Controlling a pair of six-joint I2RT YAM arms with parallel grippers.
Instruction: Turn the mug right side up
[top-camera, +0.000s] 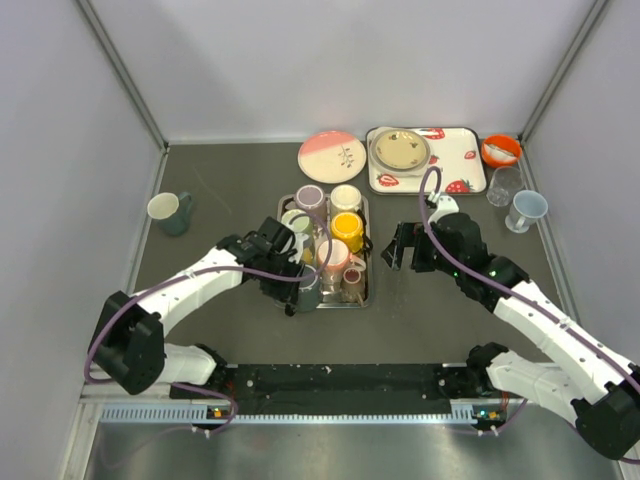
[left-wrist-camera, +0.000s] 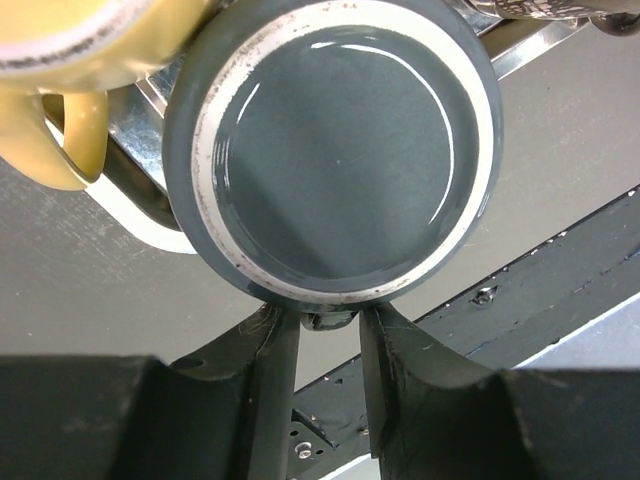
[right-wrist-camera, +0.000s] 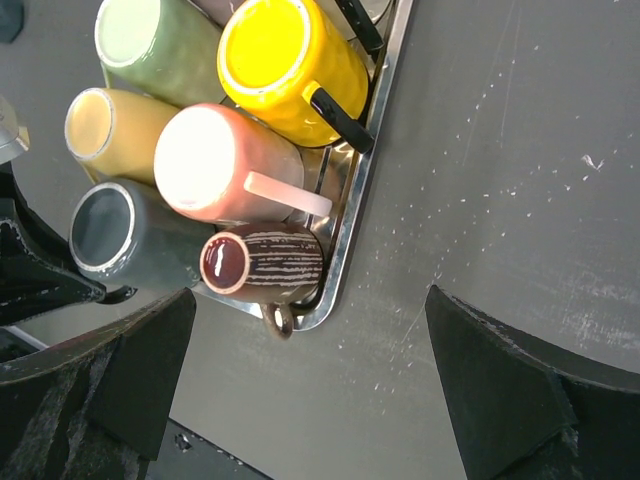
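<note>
An upside-down grey mug (top-camera: 310, 292) stands at the near left corner of the metal tray (top-camera: 366, 262), its white-ringed base (left-wrist-camera: 335, 150) facing the left wrist camera. My left gripper (top-camera: 291, 284) (left-wrist-camera: 330, 335) is closing on the mug's handle stub, with a finger on each side of it. The right wrist view shows the same grey mug (right-wrist-camera: 112, 232) beside pink, yellow and brown striped mugs. My right gripper (top-camera: 400, 246) (right-wrist-camera: 315, 375) hangs wide open over bare table just right of the tray, holding nothing.
The tray also holds several other mugs, among them a yellow one (top-camera: 347, 228), a pink one (top-camera: 333, 256) and a brown striped one (top-camera: 353, 281). A teal mug (top-camera: 171, 210) stands apart at the left. A pink plate (top-camera: 332, 156), a strawberry tray (top-camera: 470, 160), an orange bowl (top-camera: 500, 150) and cups sit at the back.
</note>
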